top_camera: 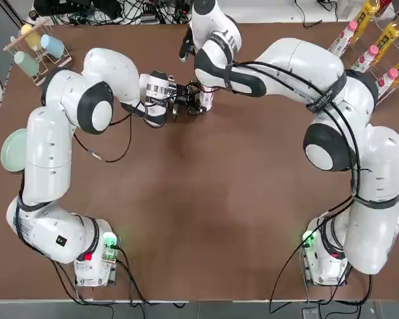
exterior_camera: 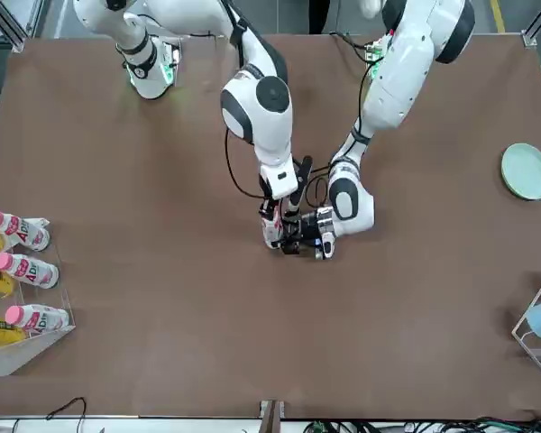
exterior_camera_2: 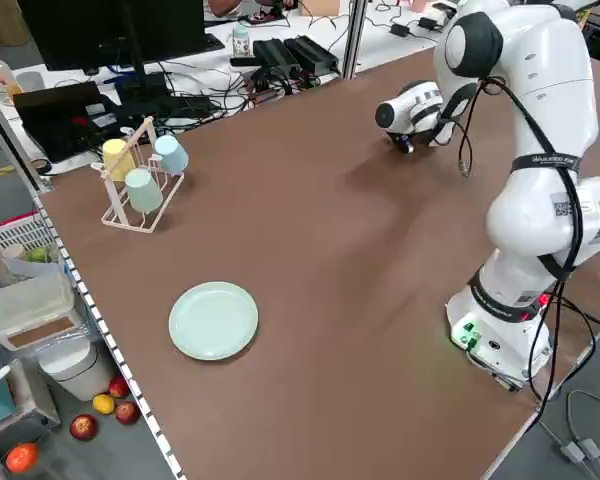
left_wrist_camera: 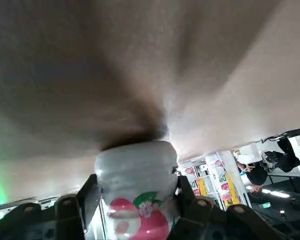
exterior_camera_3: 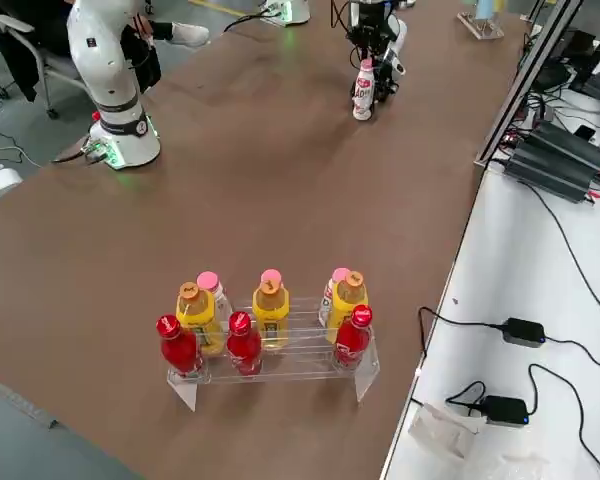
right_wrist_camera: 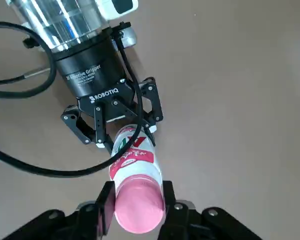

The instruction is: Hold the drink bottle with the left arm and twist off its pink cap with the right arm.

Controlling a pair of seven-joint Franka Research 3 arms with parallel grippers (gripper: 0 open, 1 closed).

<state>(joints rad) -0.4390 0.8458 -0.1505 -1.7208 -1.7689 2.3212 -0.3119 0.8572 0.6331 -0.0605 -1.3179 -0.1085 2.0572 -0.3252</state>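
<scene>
The drink bottle [right_wrist_camera: 134, 152], white with a red-and-white label, stands upright at the far middle of the table [exterior_camera: 162, 343]. My left gripper [left_wrist_camera: 136, 200] reaches in from the side and is shut on the bottle's [left_wrist_camera: 135, 172] lower body, one finger [left_wrist_camera: 87, 197] on each flank. From above, my right gripper [right_wrist_camera: 137, 205] is shut on the pink cap [right_wrist_camera: 138, 210], with its pads [right_wrist_camera: 106, 207] pressed on both sides. In the front view the bottle [exterior_camera: 272, 234] stands between the left gripper [exterior_camera: 299, 240] and the descending right wrist. The right side view shows the bottle [exterior_camera_3: 363, 92] upright.
A clear rack of yellow, red and pink-capped bottles [exterior_camera_3: 265, 330] stands at the robot's far right corner [top_camera: 376, 40]. A pale green plate [top_camera: 13, 149] lies at the left edge. A cup rack [top_camera: 36, 48] stands at the far left.
</scene>
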